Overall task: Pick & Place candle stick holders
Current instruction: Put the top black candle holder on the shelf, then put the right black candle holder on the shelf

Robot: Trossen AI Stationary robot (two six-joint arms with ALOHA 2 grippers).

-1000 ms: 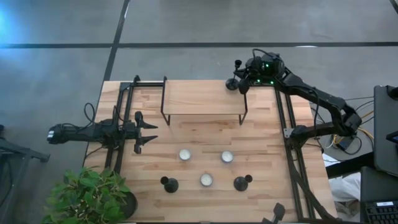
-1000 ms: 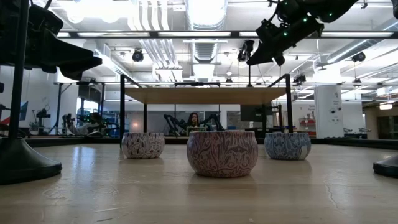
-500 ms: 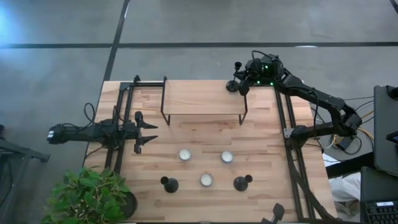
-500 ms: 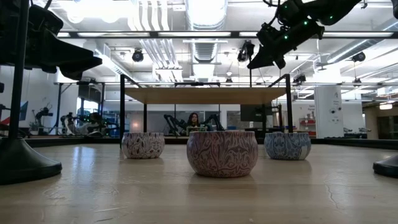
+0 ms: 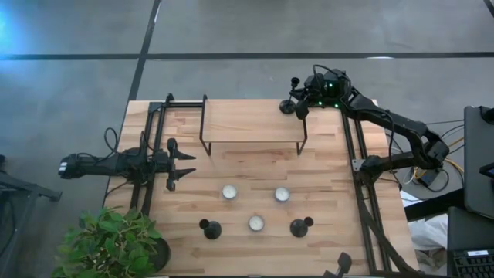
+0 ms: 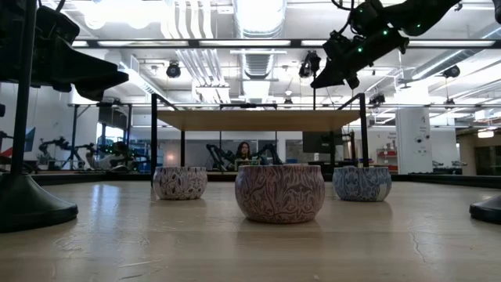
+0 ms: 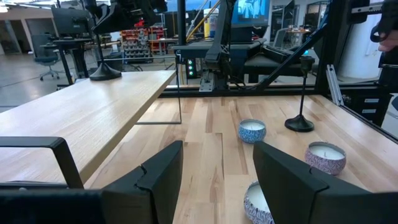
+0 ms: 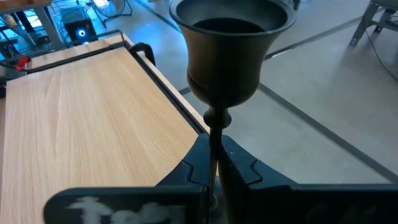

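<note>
My right gripper (image 5: 298, 99) is shut on one black candle stick holder (image 5: 292, 94), which stands upright over the far right corner of the raised wooden shelf (image 5: 251, 122). Its cup (image 8: 233, 37) is in the upper middle of the right wrist view. Two more holders (image 5: 210, 228) (image 5: 301, 226) stand on their round bases near the table's front edge. My left gripper (image 5: 185, 164) waits open at the table's left side, with nothing between its fingers (image 7: 155, 180). My right gripper pinches the holder's thin stem (image 8: 214, 134) between its two fingers (image 8: 199, 168), just below the cup. The fingers come from the table's right, slanting a little downward, and lie across the stem. The holder stays upright, its base (image 7: 104, 74) at the shelf's top; whether it touches, I cannot tell.
Three patterned candle tins (image 5: 229, 191) (image 5: 282, 194) (image 5: 255, 224) sit between the shelf and the front edge. A potted plant (image 5: 108, 243) stands at the near left corner. Black frame rails (image 5: 359, 177) run along both table sides.
</note>
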